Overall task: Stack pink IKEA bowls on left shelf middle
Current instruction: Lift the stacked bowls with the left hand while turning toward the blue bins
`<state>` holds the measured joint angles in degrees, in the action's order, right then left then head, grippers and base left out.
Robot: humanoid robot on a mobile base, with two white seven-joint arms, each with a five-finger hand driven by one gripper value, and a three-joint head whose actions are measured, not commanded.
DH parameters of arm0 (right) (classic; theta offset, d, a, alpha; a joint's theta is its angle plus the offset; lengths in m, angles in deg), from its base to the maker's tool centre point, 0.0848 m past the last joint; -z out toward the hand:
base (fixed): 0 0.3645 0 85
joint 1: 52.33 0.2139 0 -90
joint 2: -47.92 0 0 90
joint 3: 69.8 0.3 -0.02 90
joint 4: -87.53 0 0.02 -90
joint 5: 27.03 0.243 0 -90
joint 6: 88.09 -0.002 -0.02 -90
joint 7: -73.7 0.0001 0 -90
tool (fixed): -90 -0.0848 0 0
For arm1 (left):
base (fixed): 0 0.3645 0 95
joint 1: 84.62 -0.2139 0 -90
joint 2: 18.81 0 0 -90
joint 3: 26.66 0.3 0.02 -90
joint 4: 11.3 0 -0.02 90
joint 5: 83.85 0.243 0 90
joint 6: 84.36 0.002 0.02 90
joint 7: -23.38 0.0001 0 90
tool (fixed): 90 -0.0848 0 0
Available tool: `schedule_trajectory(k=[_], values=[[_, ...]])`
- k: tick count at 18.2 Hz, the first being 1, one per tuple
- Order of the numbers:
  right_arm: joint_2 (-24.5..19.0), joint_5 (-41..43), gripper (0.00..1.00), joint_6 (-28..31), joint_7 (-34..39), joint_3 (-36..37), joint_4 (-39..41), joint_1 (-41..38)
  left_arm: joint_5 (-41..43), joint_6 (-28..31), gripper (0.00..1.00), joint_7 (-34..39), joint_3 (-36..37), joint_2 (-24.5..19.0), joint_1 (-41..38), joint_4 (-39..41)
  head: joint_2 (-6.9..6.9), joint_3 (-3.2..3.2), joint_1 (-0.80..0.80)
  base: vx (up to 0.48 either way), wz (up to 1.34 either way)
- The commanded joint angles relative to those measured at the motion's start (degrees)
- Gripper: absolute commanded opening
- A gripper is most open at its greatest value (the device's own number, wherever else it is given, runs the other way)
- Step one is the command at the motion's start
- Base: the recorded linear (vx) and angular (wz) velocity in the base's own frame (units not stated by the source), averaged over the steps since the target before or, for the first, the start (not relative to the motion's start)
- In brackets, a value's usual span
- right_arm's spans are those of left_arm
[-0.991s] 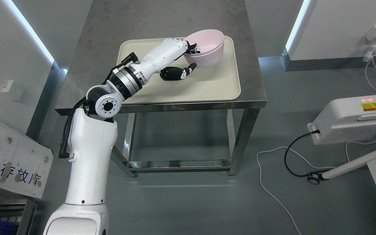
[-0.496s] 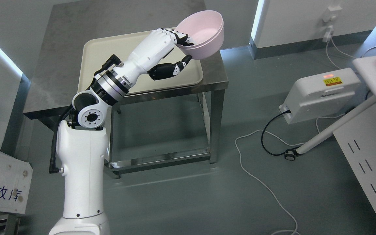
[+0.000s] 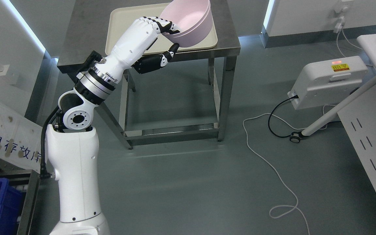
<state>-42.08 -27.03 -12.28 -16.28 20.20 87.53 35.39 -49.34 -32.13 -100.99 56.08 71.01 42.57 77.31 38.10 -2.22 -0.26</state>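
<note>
Carrying the pink bowl to the shelf will go best if it stays level, with the grip firm on the rim and clear of the tray on the tabletop. The left robot hand pinches the bowl's near rim, fingers curled inside and thumb beneath. The bowl hangs tilted above the tray.

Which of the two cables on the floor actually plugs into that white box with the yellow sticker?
The black cable: it loops into the white box's left end. The white cable trails across the floor.
</note>
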Motion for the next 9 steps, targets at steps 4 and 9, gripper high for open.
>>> schedule_trajectory(k=[4, 9], values=[[1.0, 0.1, 1.00, 0.0, 0.0, 0.3, 1.0, 0.0, -0.2, 0.0, 0.06, 0.0, -2.3, -0.8, -0.1, 2.4, 0.00, 0.00, 0.00, -0.355, 0.09], [1.0, 0.1, 1.00, 0.0, 0.0, 0.3, 1.0, 0.0, -0.3, 0.1, 0.06, 0.0, -2.3, -0.8, -0.1, 2.4, 0.00, 0.00, 0.00, -0.387, 0.29]])
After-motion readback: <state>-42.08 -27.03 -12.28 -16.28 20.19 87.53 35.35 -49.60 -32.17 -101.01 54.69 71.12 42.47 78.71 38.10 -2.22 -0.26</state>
